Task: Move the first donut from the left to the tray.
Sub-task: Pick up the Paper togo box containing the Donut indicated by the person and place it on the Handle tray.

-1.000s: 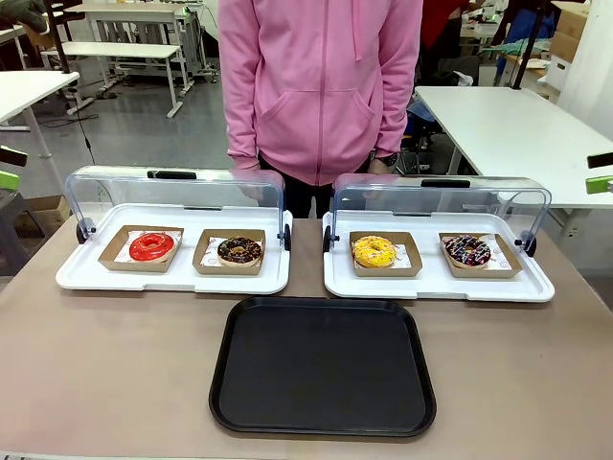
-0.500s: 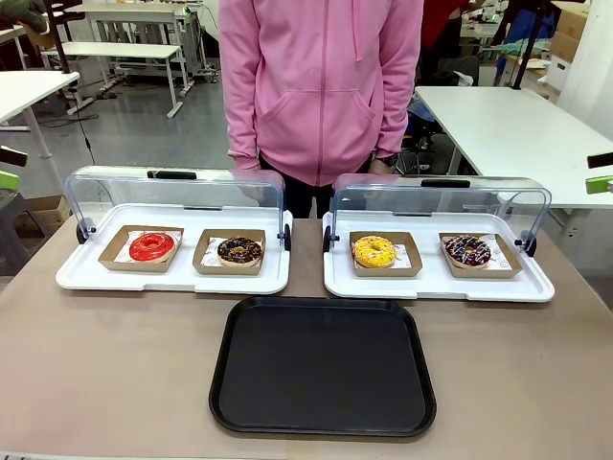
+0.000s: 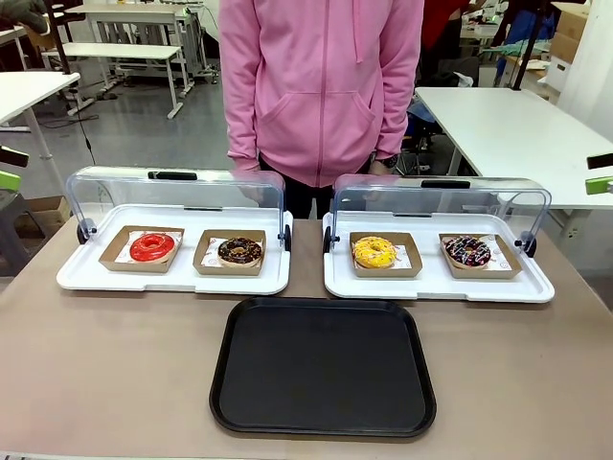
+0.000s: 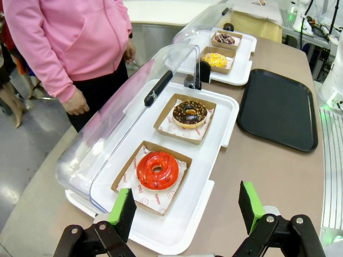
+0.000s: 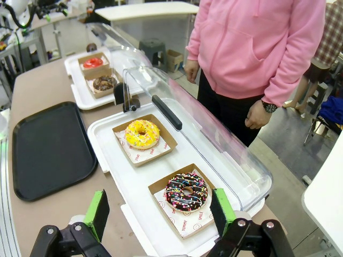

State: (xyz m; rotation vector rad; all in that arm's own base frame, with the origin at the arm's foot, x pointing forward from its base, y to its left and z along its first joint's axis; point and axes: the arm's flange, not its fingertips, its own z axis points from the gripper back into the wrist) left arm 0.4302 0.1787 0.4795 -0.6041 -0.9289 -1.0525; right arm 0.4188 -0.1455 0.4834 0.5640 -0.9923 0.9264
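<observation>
The red-glazed donut [image 3: 152, 246] lies in its brown cardboard tray at the left end of the left white display tray, under a raised clear lid. In the left wrist view the donut [image 4: 157, 170] is just beyond my left gripper [image 4: 187, 206], which hangs open and empty above the display tray's near end. The black tray [image 3: 323, 366] lies bare at the table's front middle, also visible as the black tray [image 4: 278, 107] off to the right. My right gripper [image 5: 161, 210] is open and empty over the right display tray, with the red donut [image 5: 92, 62] far off.
A chocolate donut [image 3: 239, 251] sits beside the red one. The right display tray [image 3: 439, 285] holds a yellow donut [image 3: 374, 251] and a sprinkled dark donut [image 3: 467, 251]. Both clear lids [image 3: 172, 196] stand raised at the back. A person in a pink hoodie [image 3: 321, 86] stands at the far side.
</observation>
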